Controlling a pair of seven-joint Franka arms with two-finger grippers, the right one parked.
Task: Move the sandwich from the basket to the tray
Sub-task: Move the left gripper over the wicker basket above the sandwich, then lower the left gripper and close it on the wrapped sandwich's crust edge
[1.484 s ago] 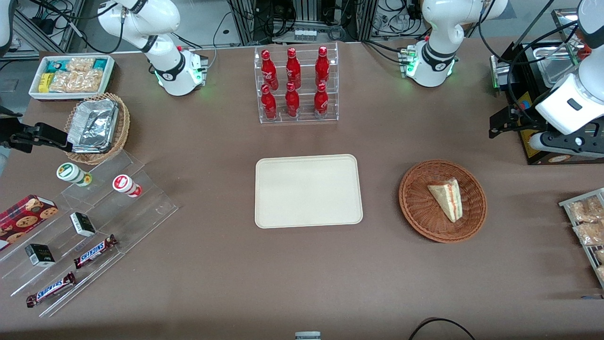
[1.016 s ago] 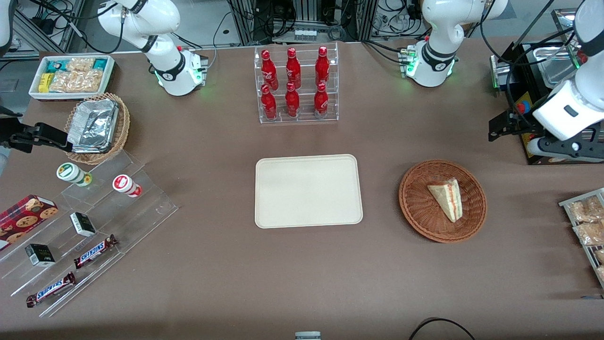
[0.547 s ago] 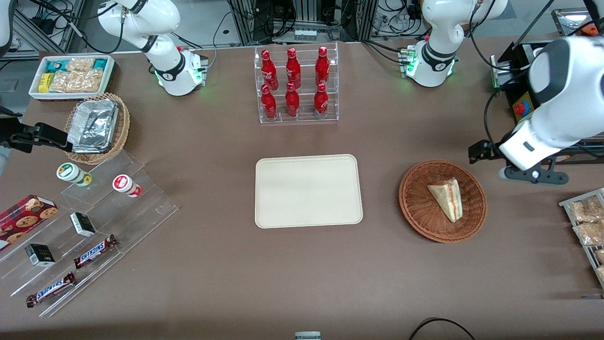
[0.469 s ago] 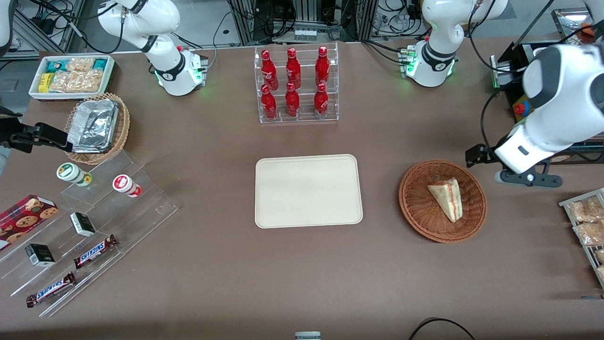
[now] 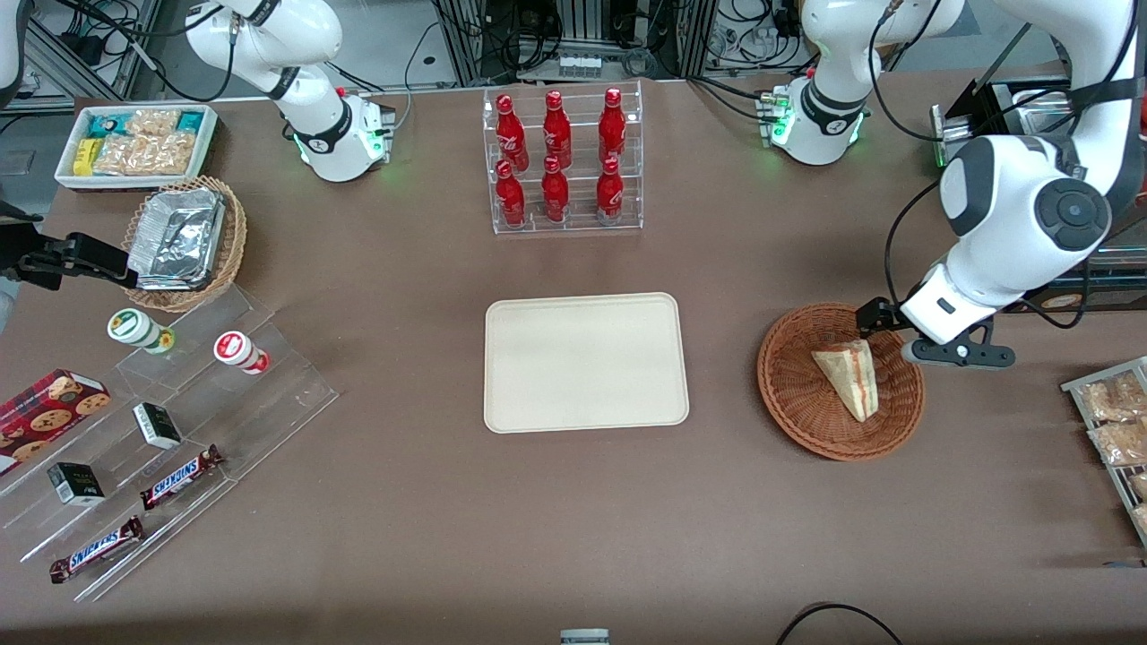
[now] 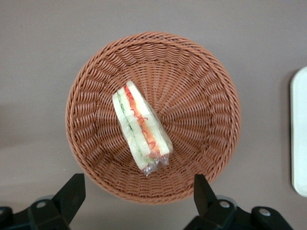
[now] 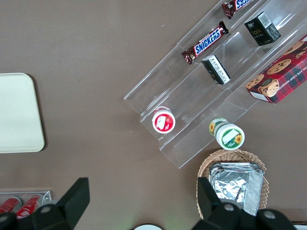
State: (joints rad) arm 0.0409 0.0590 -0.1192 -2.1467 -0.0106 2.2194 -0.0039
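Note:
The sandwich (image 5: 847, 372), a pale bread wedge with a red and green filling stripe, lies in the reddish-brown wicker basket (image 5: 793, 381). In the left wrist view the sandwich (image 6: 141, 127) rests slightly off-centre in the basket (image 6: 201, 110). My left gripper (image 5: 957, 354) hangs above the basket's rim on the working arm's side. The gripper (image 6: 138, 194) is open, with nothing between its black fingers (image 6: 72, 196). The cream tray (image 5: 585, 362) lies bare at the table's middle, beside the basket; its edge (image 6: 300, 132) shows in the left wrist view.
A clear rack of red bottles (image 5: 564, 161) stands farther from the camera than the tray. A wire rack of snack packets (image 5: 1116, 421) sits at the working arm's end. A tan foil-filled basket (image 5: 184, 242), a white bin (image 5: 134, 143) and acrylic steps (image 5: 161, 421) lie toward the parked arm's end.
The left arm has come almost straight down toward the basket, bringing the gripper lower over its rim. The sandwich and basket have not moved.

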